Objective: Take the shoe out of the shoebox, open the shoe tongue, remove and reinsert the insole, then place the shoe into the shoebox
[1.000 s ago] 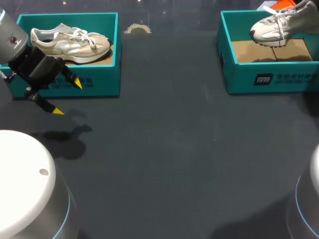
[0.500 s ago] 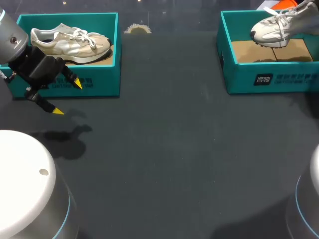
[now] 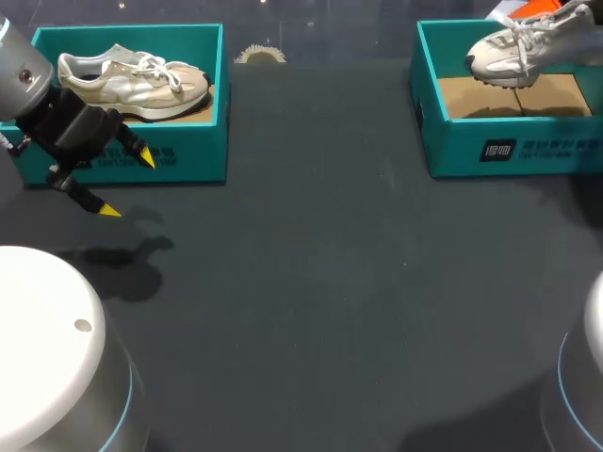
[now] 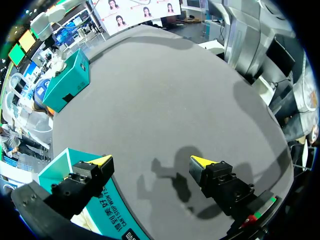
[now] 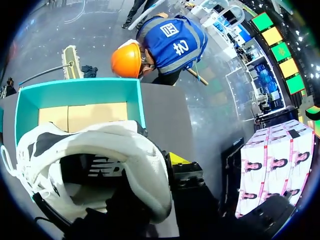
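A white shoe (image 3: 513,49) hangs tilted, toe down, over the right teal shoebox (image 3: 509,146) at the table's far right. In the right wrist view my right gripper (image 5: 160,170) is shut on this white shoe (image 5: 100,150) at its heel; one yellow tip lies outside the heel and the other is hidden inside. The right teal shoebox (image 5: 80,90) lies beneath, its cardboard floor bare. My left gripper (image 3: 128,185) stands open and empty in front of the left teal shoebox (image 3: 188,160), which holds a cream shoe (image 3: 132,80). The left gripper (image 4: 151,161) hovers over bare table.
The dark table (image 3: 330,282) stretches between the two boxes. In the left wrist view the left shoebox (image 4: 117,220) is right beside one finger and the right shoebox (image 4: 65,82) stands far ahead. White robot bases fill the near corners in the head view.
The white shoe has risen a little and shifted left above the right shoebox. The left arm has not moved.
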Controlling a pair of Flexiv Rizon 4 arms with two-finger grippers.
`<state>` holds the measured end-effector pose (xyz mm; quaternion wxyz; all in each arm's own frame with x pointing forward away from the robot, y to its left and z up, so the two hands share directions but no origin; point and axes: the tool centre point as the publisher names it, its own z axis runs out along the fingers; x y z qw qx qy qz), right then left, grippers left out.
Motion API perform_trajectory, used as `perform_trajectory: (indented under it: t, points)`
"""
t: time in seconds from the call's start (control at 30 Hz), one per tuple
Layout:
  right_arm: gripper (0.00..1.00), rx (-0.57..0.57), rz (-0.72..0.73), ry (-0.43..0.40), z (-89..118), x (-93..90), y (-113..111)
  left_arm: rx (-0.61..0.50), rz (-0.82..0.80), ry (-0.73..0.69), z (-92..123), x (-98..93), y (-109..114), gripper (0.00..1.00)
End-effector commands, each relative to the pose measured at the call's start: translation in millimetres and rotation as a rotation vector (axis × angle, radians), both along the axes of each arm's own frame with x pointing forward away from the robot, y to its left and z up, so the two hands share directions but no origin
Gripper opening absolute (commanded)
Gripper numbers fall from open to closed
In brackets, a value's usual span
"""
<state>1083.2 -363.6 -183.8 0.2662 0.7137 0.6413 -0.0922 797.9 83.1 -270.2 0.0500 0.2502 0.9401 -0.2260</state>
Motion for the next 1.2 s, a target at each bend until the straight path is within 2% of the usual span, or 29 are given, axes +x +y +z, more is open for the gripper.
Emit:
perform_trajectory:
  t: [0.03, 0.17, 0.7, 0.87, 1.2]
  points:
    - [0.0, 0.004, -0.001, -0.017, -4.3, -12.4, 3.3, 0.002, 0.0, -0.002, 0.0, -0.8, 0.3, 1.0]
    - [0.0, 0.001, -0.044, -0.017, -5.6, -20.8, 4.3, 0.002, 0.0, -0.002, 0.0, -0.8, 0.3, 1.0]
    - [0.0, 0.0, -0.053, -0.018, -6.4, -21.0, 4.2, 0.002, 0.0, -0.002, 0.0, -0.8, 0.3, 1.0]
    - [0.0, -0.037, -0.072, -0.045, -8.3, -25.5, 4.2, 0.002, 0.0, -0.002, 0.0, -0.8, 0.3, 1.0]
    - [0.0, -0.059, -0.076, -0.046, -20.9, -29.8, 1.3, 0.002, 0.0, -0.002, 0.0, -0.8, 0.3, 1.0]
